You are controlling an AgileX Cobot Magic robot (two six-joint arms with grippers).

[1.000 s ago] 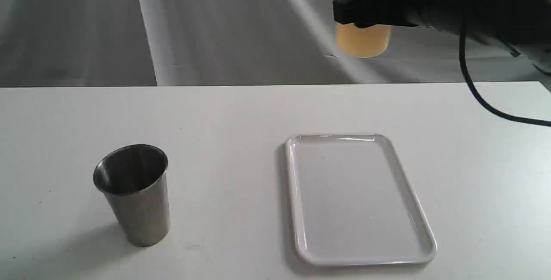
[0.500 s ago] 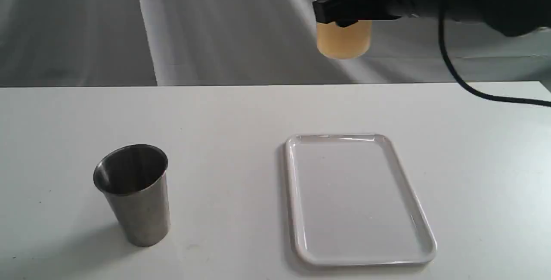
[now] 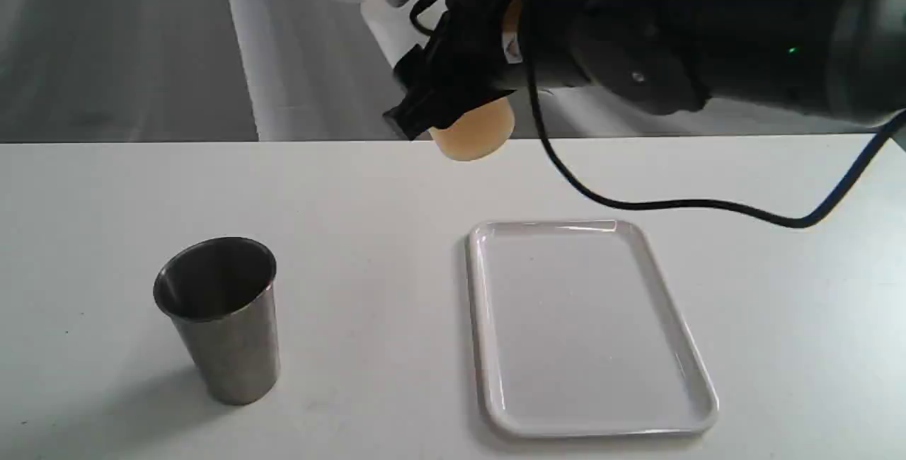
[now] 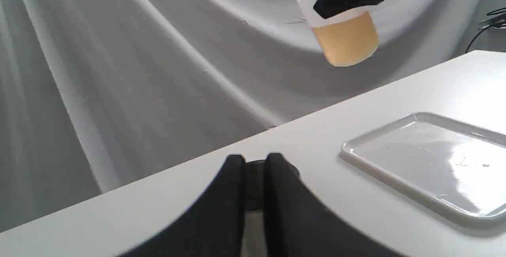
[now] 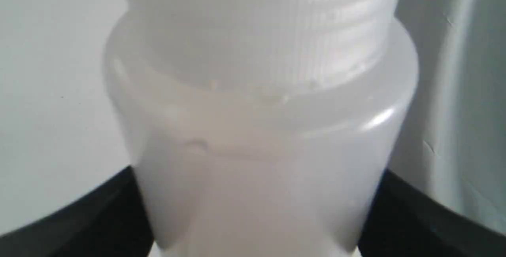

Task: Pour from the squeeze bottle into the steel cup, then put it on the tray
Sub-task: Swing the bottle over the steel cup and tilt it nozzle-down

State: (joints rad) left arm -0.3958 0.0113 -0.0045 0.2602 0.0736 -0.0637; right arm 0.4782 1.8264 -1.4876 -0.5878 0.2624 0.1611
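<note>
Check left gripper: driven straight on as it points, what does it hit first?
Likely the steel cup, seen in the left wrist view through the narrow gap between the jaws of the left gripper. Depth to it is unclear.

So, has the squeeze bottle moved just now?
Yes. The squeeze bottle shifted left and lower, from mid-width of the tray to its left edge, toward the steel cup.
</note>
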